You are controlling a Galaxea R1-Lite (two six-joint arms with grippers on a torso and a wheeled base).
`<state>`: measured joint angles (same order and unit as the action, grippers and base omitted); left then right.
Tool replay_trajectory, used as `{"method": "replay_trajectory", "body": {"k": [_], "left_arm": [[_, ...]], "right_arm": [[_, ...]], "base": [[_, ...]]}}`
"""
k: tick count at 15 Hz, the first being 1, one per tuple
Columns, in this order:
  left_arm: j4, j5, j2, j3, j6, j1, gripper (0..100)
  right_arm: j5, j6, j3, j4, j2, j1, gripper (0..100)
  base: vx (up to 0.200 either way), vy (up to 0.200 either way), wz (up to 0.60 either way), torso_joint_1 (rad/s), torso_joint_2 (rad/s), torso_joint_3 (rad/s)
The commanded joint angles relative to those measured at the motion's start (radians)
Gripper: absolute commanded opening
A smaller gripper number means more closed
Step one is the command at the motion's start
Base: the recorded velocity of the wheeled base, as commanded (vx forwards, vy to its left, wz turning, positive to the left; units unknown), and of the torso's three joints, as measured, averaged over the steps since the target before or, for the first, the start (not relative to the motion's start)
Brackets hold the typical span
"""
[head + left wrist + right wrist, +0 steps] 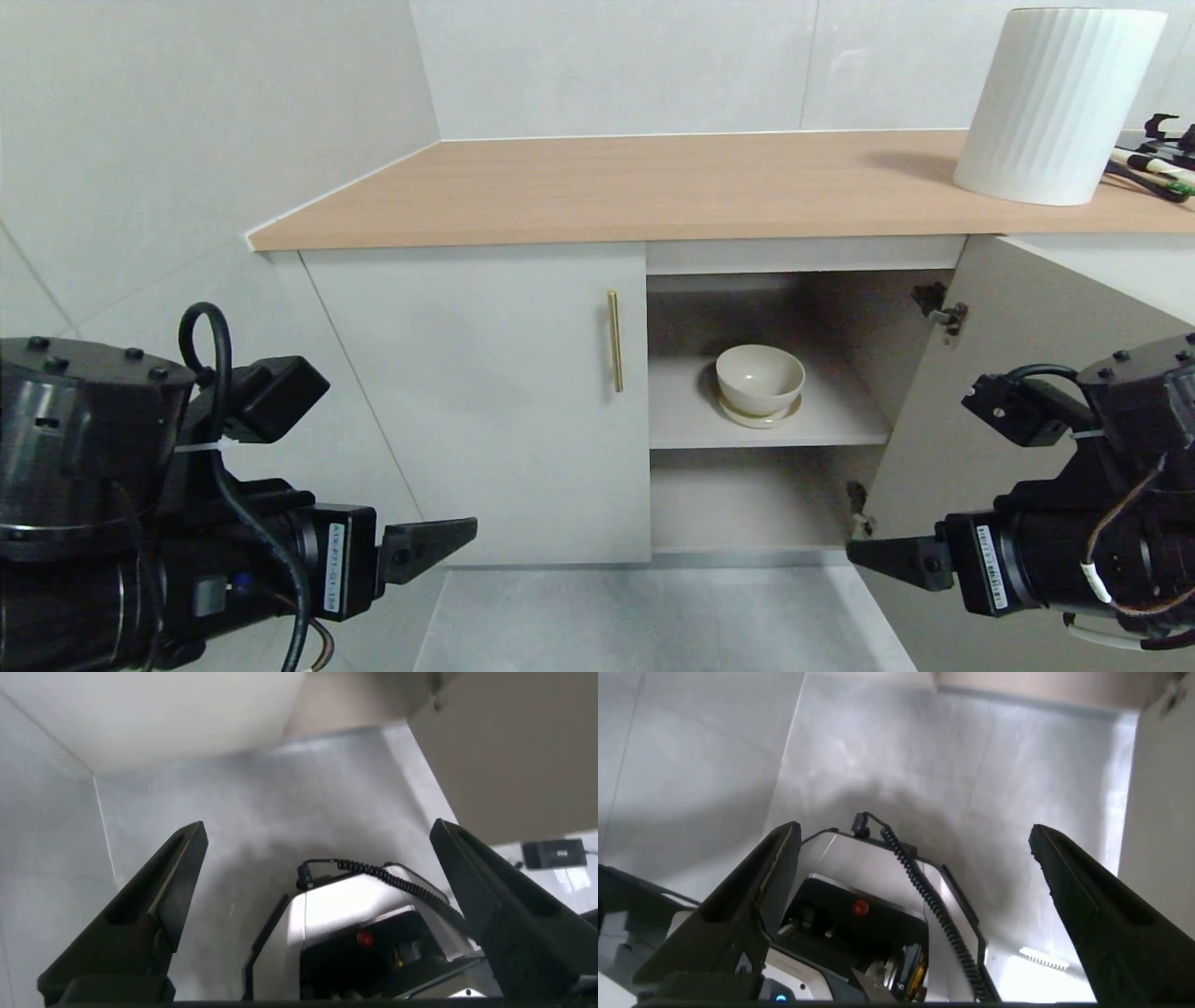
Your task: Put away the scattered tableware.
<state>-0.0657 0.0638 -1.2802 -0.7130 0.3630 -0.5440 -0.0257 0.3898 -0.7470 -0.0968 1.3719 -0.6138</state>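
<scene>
Left tool (318, 831) hung low, spread wide, empty | right tool (915, 833) likewise spread, empty | desk (653, 187) topped the cabinet (467, 401), whose right door (990, 401) stood open | bowl (760, 376) sat on a plate (758, 413) on the upper shelf (840, 422) inside

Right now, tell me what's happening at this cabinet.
Nothing is being held. The left end effector and the right end effector are both open and empty, low in front of the cabinet. Its right door is open, and a cream bowl sits on a small plate on the upper shelf inside.
</scene>
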Motion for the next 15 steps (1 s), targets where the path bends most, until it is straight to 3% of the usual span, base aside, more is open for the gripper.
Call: {"method": "replay_trajectory", "body": {"k": [1, 6, 10, 15], "left_arm": [[0.000, 0.001, -0.013, 0.000, 0.001, -0.004, 100], [0.000, 0.001, -0.018, 0.000, 0.001, -0.011, 100], [0.001, 0.004, -0.016, 0.001, 0.001, -0.011, 100], [0.001, 0.005, -0.014, 0.001, 0.001, -0.010, 100]], "right_arm": [[0.000, 0.000, 0.002, 0.000, 0.015, -0.001, 100], [0.004, 0.000, 0.003, 0.000, 0.035, -0.001, 100], [0.004, -0.011, 0.011, -0.008, 0.027, -0.001, 100], [-0.002, -0.019, 0.011, -0.130, -0.080, -0.001, 100]], "base": [[-0.200, 0.000, 0.00, 0.002, 0.00, 0.002], [-0.200, 0.000, 0.00, 0.005, 0.00, 0.001], [0.000, 0.000, 0.00, 0.000, 0.00, 0.000], [0.000, 0.000, 0.00, 0.000, 0.00, 0.000]]}}
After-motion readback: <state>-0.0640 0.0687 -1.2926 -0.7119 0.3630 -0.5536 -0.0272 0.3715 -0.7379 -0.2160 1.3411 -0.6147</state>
